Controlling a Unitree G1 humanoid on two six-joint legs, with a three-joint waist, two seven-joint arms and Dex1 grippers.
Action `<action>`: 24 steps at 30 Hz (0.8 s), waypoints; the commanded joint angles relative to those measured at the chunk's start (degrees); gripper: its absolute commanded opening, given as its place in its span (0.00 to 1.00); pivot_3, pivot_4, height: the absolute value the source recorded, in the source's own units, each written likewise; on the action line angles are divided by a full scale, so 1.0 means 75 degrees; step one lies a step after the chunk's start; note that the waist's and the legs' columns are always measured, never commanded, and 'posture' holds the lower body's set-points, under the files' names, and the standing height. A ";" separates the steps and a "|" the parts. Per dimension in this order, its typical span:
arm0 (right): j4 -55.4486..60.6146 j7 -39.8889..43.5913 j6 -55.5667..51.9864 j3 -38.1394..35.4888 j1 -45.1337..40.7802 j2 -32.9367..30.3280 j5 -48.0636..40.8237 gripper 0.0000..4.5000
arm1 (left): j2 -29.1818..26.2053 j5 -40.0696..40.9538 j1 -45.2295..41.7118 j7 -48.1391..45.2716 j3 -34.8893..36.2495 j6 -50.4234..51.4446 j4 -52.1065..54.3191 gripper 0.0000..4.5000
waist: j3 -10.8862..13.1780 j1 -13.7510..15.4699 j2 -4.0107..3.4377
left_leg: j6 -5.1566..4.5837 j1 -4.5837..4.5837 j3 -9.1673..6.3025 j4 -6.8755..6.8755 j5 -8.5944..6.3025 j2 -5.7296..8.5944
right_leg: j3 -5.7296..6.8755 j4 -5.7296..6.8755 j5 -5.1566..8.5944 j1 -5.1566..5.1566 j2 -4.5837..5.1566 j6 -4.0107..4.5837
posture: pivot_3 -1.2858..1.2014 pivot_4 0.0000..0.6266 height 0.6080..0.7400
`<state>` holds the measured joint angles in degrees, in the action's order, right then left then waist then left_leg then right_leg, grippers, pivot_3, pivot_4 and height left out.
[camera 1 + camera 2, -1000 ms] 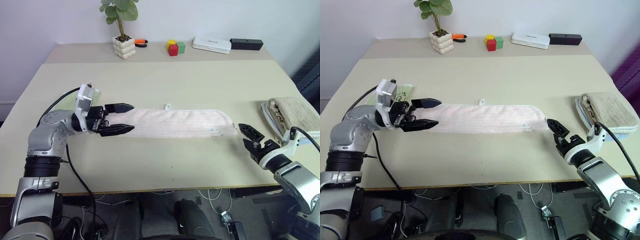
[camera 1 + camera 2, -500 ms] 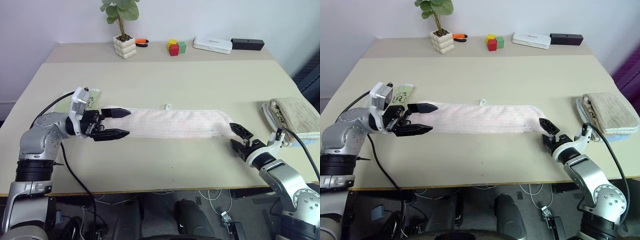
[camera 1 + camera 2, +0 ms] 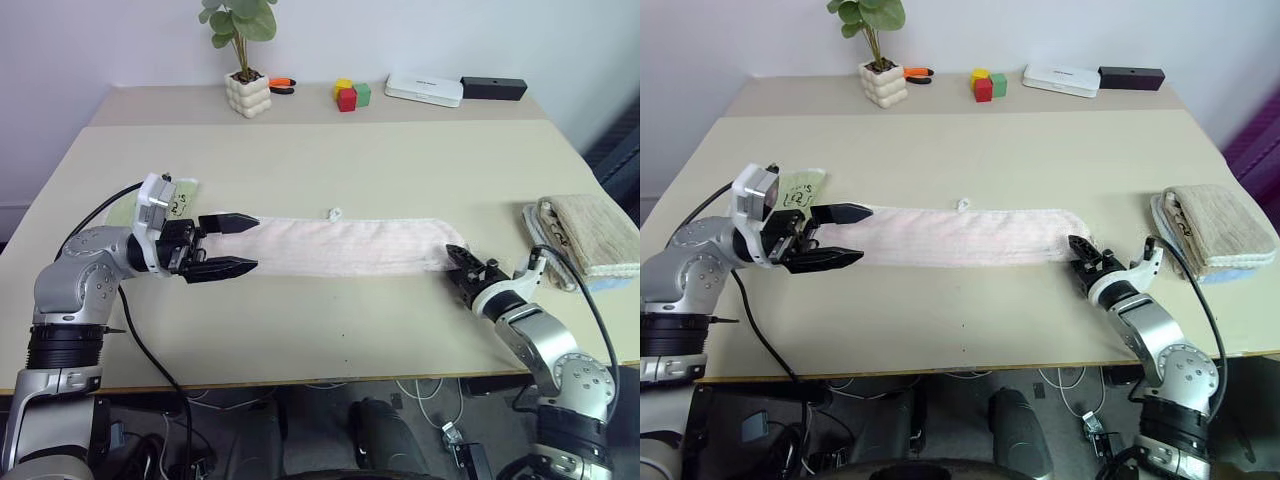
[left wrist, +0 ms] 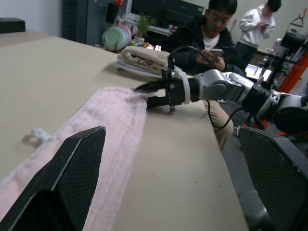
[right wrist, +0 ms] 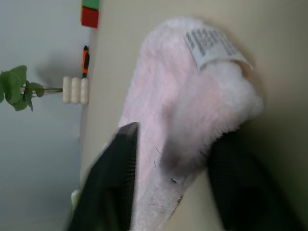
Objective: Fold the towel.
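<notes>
The pale pink towel [image 3: 340, 245] lies flat as a long strip across the middle of the table, with a small white tag [image 3: 335, 213] at its far edge. My left gripper [image 3: 256, 242] is open and level at the strip's left end, both fingers well above it. My right gripper [image 3: 455, 262] is at the right end, closing on the towel's corner. In the right wrist view its fingers [image 5: 113, 178] flank the fluffy pink end [image 5: 192, 110], beside a printed label [image 5: 211, 45]. The left wrist view looks along the towel [image 4: 110, 125] to the right gripper [image 4: 144, 94].
A beige folded towel [image 3: 590, 232] rests at the table's right edge. A light-green cloth [image 3: 165, 190] lies behind my left hand. At the back stand a potted plant [image 3: 247, 93], coloured blocks [image 3: 350, 95], a white box [image 3: 424, 89] and a black box [image 3: 493, 88]. People [image 4: 216, 29] are beyond the table.
My right gripper has moved in to the towel's right end and is closing from open onto its corner. The left gripper has stayed open at the left end.
</notes>
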<state>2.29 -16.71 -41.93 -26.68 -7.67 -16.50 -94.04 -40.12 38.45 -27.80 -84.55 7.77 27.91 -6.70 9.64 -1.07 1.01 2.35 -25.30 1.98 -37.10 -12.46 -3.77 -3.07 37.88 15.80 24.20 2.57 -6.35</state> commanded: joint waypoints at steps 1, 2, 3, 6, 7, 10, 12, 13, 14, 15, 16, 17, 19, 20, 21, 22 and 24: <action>0.0036 0.0072 0.0047 -0.0002 0.0000 0.0039 0.0161 0.02 | -0.0029 0.0055 0.0047 0.0028 0.0176 -0.0200 0.0156 1.00 | -0.0012 -0.0001 0.0020 | 0.0000 0.0002 0.0000 0.0000 0.0000 -0.0001 | 0.0000 0.0000 0.0000 -0.0003 0.0000 0.0000 | 0.52 0.24 1.00; 0.0041 0.0081 0.0056 -0.0021 -0.0008 0.0025 0.0177 0.02 | -0.0030 0.0049 0.0063 0.0026 0.0165 -0.0219 0.0147 1.00 | -0.0013 0.0003 0.0022 | 0.0000 0.0005 0.0000 0.0000 0.0000 -0.0001 | 0.0001 0.0000 0.0002 -0.0007 0.0000 0.0003 | 0.52 0.24 1.00; 0.0043 0.0131 0.0047 -0.0059 -0.0029 -0.0042 0.0207 0.02 | -0.0027 0.0057 0.0065 0.0024 0.0160 -0.0229 0.0142 1.00 | -0.0013 0.0009 0.0022 | 0.0000 0.0005 0.0000 -0.0001 0.0000 -0.0001 | 0.0001 0.0000 0.0007 -0.0008 0.0000 0.0014 | 0.52 0.24 1.00; -0.0076 0.0284 -0.0027 -0.0209 -0.0085 -0.0356 0.0318 0.02 | 0.0029 0.0023 0.0002 0.0057 0.0124 -0.0313 0.0094 1.00 | -0.0013 0.0026 0.0022 | 0.0000 0.0004 0.0001 -0.0001 0.0000 -0.0001 | 0.0002 0.0000 0.0010 -0.0007 0.0002 0.0018 | 0.52 0.24 1.00; -0.0171 0.0338 -0.0037 -0.0300 -0.0099 -0.0514 0.0376 0.02 | 0.0072 -0.0013 -0.0036 0.0081 0.0113 -0.0391 0.0059 1.00 | -0.0013 0.0033 0.0022 | 0.0000 0.0004 0.0003 -0.0002 0.0000 0.0000 | 0.0001 -0.0001 0.0010 -0.0008 0.0004 0.0018 | 0.52 0.24 1.00; -0.0284 0.0576 -0.0169 -0.0474 -0.0082 -0.1041 0.0539 0.02 | 0.0201 -0.0085 -0.0098 0.0146 0.0076 -0.0569 -0.0027 1.00 | -0.0013 0.0076 0.0021 | 0.0000 0.0001 0.0004 -0.0003 0.0000 0.0004 | 0.0001 -0.0004 0.0010 -0.0008 0.0009 0.0019 | 0.52 0.24 1.00; -0.0288 0.0609 -0.0234 -0.0580 -0.0120 -0.1236 0.0497 0.02 | 0.0227 -0.0076 -0.0101 0.0140 0.0065 -0.0581 -0.0030 1.00 | -0.0012 0.0049 0.0019 | 0.0000 -0.0002 0.0004 -0.0003 0.0000 0.0005 | 0.0001 -0.0008 0.0010 -0.0007 0.0009 0.0018 | 0.52 0.24 1.00; -0.0288 0.0623 -0.0271 -0.0620 -0.0138 -0.1304 0.0482 0.02 | 0.0232 -0.0081 -0.0102 0.0139 0.0061 -0.0594 -0.0031 1.00 | -0.0012 0.0038 0.0019 | 0.0000 -0.0001 0.0004 -0.0002 0.0000 0.0004 | 0.0001 -0.0008 0.0009 -0.0007 0.0007 0.0016 | 0.52 0.24 1.00; -0.0296 0.0622 -0.0290 -0.0703 -0.0166 -0.1447 0.0525 0.02 | 0.0235 -0.0137 -0.0112 0.0155 0.0056 -0.0677 -0.0056 1.00 | -0.0011 0.0031 0.0018 | 0.0000 -0.0001 0.0002 0.0000 0.0000 0.0003 | 0.0001 -0.0007 0.0005 -0.0006 0.0004 0.0010 | 0.52 0.24 1.00; -0.0289 0.0641 -0.0296 -0.0764 -0.0185 -0.1572 0.0592 0.02 | 0.0242 -0.0196 -0.0129 0.0185 0.0055 -0.0758 -0.0100 1.00 | -0.0011 0.0021 0.0017 | 0.0000 0.0000 0.0002 0.0001 0.0000 0.0003 | 0.0001 -0.0007 0.0002 -0.0006 0.0002 0.0004 | 0.52 0.24 1.00; -0.0250 0.0696 -0.0309 -0.0781 -0.0188 -0.1682 0.0678 0.02 | 0.0254 -0.0229 -0.0149 0.0207 0.0066 -0.0820 -0.0144 1.00 | -0.0011 0.0015 0.0017 | 0.0000 0.0000 0.0002 0.0003 0.0000 0.0003 | 0.0000 -0.0007 0.0000 -0.0004 0.0001 0.0000 | 0.52 0.24 1.00; -0.0169 0.0772 -0.0388 -0.0723 -0.0180 -0.1787 0.0761 0.02 | 0.0269 -0.0237 -0.0178 0.0208 0.0071 -0.0844 -0.0193 1.00 | -0.0010 0.0017 0.0017 | -0.0001 0.0000 0.0002 0.0003 0.0000 0.0002 | 0.0000 -0.0007 0.0000 -0.0004 0.0001 0.0000 | 0.52 0.24 1.00; 0.0173 0.1110 -0.0537 -0.0317 -0.0082 -0.2065 0.1359 0.02 | 0.0282 -0.0247 -0.0209 0.0185 0.0059 -0.0872 -0.0253 1.00 | -0.0010 0.0019 0.0017 | -0.0001 0.0000 0.0003 0.0003 -0.0001 0.0002 | 0.0000 -0.0008 0.0000 -0.0004 0.0001 0.0000 | 0.52 0.24 1.00; 0.0396 0.1344 -0.0576 -0.0050 -0.0036 -0.2227 0.1784 0.02 | 0.0285 -0.0254 -0.0223 0.0177 0.0047 -0.0887 -0.0276 1.00 | -0.0010 0.0019 0.0016 | -0.0001 0.0000 0.0003 0.0003 -0.0001 0.0002 | 0.0000 -0.0008 0.0000 -0.0004 0.0001 0.0000 | 0.52 0.24 1.00; 0.0659 0.1599 -0.0634 0.0246 -0.0013 -0.2394 0.2191 0.02 | 0.0285 -0.0254 -0.0230 0.0170 0.0036 -0.0898 -0.0293 1.00 | -0.0010 0.0018 0.0016 | -0.0001 0.0000 0.0003 0.0002 -0.0001 0.0002 | 0.0000 -0.0007 0.0000 -0.0002 0.0001 0.0000 | 0.52 0.24 1.00; 0.0911 0.1819 -0.0616 0.0517 -0.0017 -0.2539 0.2598 0.02 | 0.0286 -0.0262 -0.0243 0.0163 0.0018 -0.0914 -0.0315 1.00 | -0.0010 0.0019 0.0016 | -0.0001 0.0000 0.0002 0.0002 -0.0001 0.0002 | 0.0000 -0.0008 0.0000 -0.0002 0.0001 0.0001 | 0.52 0.24 1.00; 0.1453 0.2358 -0.0472 0.1070 -0.0097 -0.2847 0.3450 0.02 | 0.0285 -0.0284 -0.0269 0.0147 -0.0003 -0.0949 -0.0354 1.00 | -0.0010 0.0021 0.0016 | -0.0001 -0.0001 0.0003 0.0001 -0.0001 0.0002 | 0.0000 -0.0007 0.0000 0.0000 0.0001 0.0001 | 0.52 0.24 1.00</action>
<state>8.57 -2.49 -46.22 -20.55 -7.54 -36.32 -72.29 -37.91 36.37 -28.74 -83.30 7.47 21.83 -9.64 9.57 -0.92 1.13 2.34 -25.31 1.99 -37.09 -12.47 -3.76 -3.07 37.83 15.80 24.20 2.57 -6.34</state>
